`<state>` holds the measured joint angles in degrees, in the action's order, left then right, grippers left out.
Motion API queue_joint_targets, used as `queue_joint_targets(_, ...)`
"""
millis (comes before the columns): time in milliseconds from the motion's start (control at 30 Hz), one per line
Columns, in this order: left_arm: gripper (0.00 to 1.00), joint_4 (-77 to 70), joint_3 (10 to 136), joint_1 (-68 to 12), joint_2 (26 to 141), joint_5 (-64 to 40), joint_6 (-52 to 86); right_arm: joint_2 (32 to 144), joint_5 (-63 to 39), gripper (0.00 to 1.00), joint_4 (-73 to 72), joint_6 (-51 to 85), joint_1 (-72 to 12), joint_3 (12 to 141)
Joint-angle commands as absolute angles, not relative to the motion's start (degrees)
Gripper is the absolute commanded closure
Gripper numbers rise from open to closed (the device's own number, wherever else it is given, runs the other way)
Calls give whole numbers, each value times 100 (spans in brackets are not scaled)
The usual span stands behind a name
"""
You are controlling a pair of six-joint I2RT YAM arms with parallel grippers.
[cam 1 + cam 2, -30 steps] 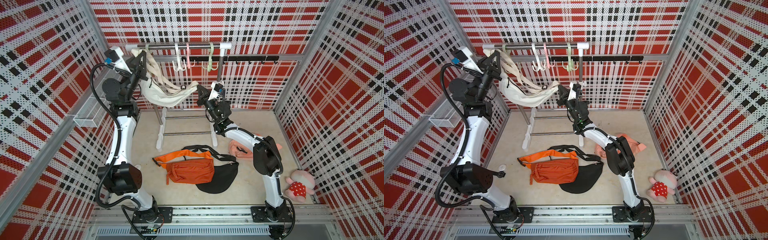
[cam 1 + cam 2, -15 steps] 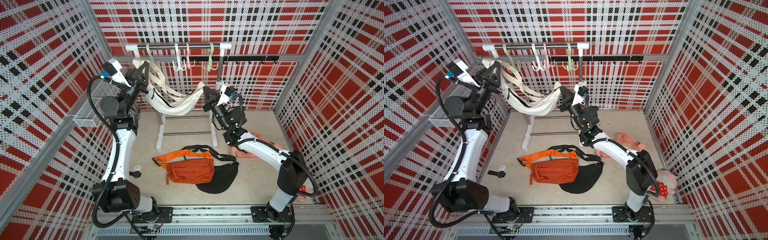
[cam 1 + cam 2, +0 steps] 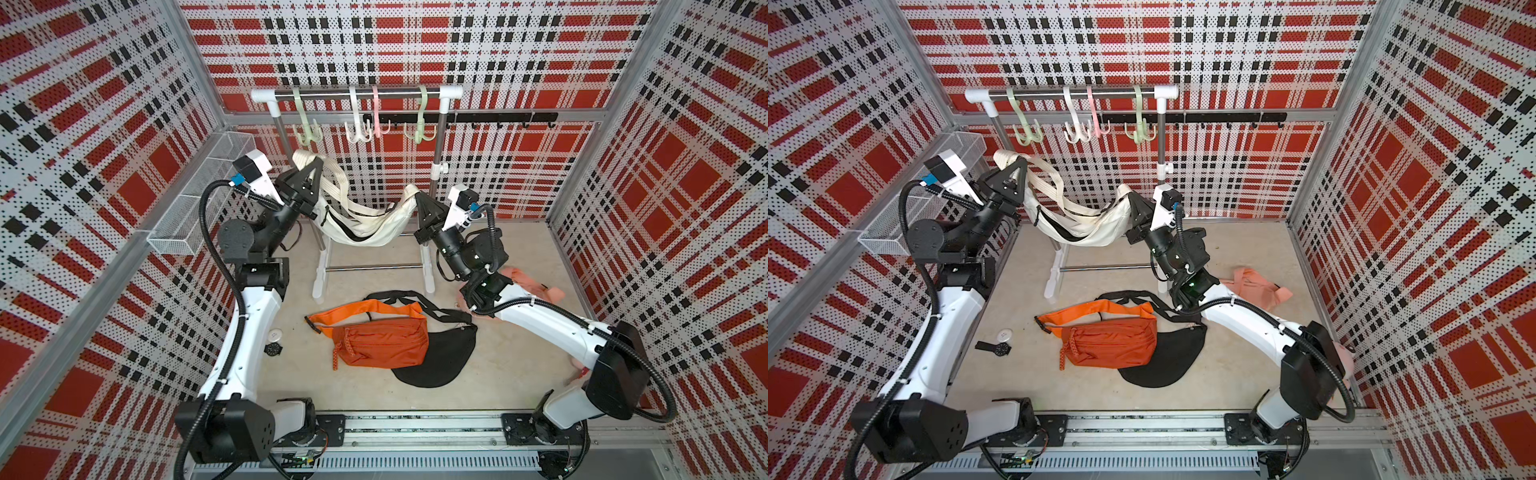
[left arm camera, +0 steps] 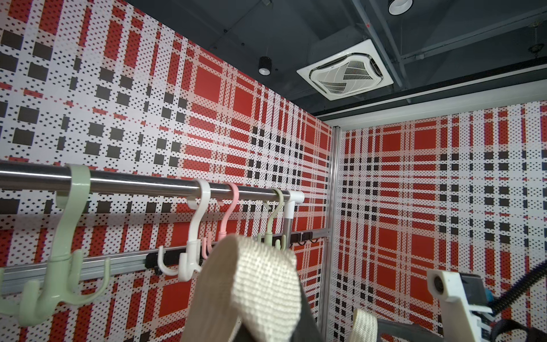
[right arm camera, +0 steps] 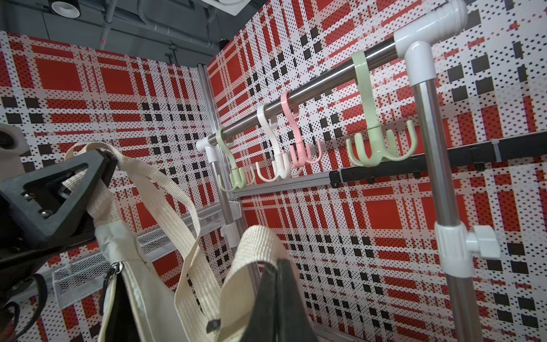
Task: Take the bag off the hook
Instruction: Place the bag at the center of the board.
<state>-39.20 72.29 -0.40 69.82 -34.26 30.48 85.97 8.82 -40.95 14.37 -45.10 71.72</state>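
A cream bag (image 3: pixel 361 226) (image 3: pixel 1084 226) sags like a hammock between my two grippers, in front of the rack and below its hooks. My left gripper (image 3: pixel 312 164) (image 3: pixel 1016 163) is shut on a loop of the bag's webbing strap (image 4: pixel 260 284); in the left wrist view that strap covers the jaws. At the bag's other end my right gripper (image 3: pixel 417 198) (image 5: pixel 276 266) is shut on a strap loop (image 5: pixel 257 245). The light green hook (image 3: pixel 305 133) at the rail's left end hangs bare, clear above the strap.
The rail (image 3: pixel 357 93) also carries a white hook (image 3: pixel 357 133), a pink hook (image 3: pixel 378 124) and another green hook (image 3: pixel 419 129). On the floor lie an orange waist bag (image 3: pixel 378 340), a black bag (image 3: pixel 440 357) and a pink bag (image 3: pixel 532 286). A wire basket (image 3: pixel 199 199) juts from the left wall.
Both arms have come forward from the rail, the left one also down. The bag's strap has left the green hook, and the bag now hangs lower between the grippers.
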Motion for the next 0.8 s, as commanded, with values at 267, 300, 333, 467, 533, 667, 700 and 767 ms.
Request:
queue_joint_targets(267,100,-2181,5704,-636,5313,-691,2843,7735,1085,100,-2989,1097,-5279,6532)
queue_joint_targets(300,100,-1997,5574,-616,5158,-539,2834,7734,1068,100,-2925,1124,-5348,6530)
queue_joint_targets(333,100,-1829,5475,-623,5025,-399,2803,7746,1049,100,-2851,1133,-5416,6549)
queue_joint_targets(467,100,-991,5094,-549,4397,261,2671,7944,998,100,-2386,978,-5858,6764)
queue_joint_targets(533,100,-542,5015,-528,4041,544,2596,8070,918,100,-2233,958,-6080,6803)
queue_joint_targets(667,100,684,4956,-460,3400,1213,2585,8255,628,100,-2148,1355,-6413,6660)
queue_joint_targets(700,100,984,4957,-419,3247,1351,2637,8285,582,100,-2114,1421,-6497,6630)
queue_joint_targets(767,100,1574,4906,-298,2853,1587,2706,8399,492,100,-2019,1557,-6686,6592)
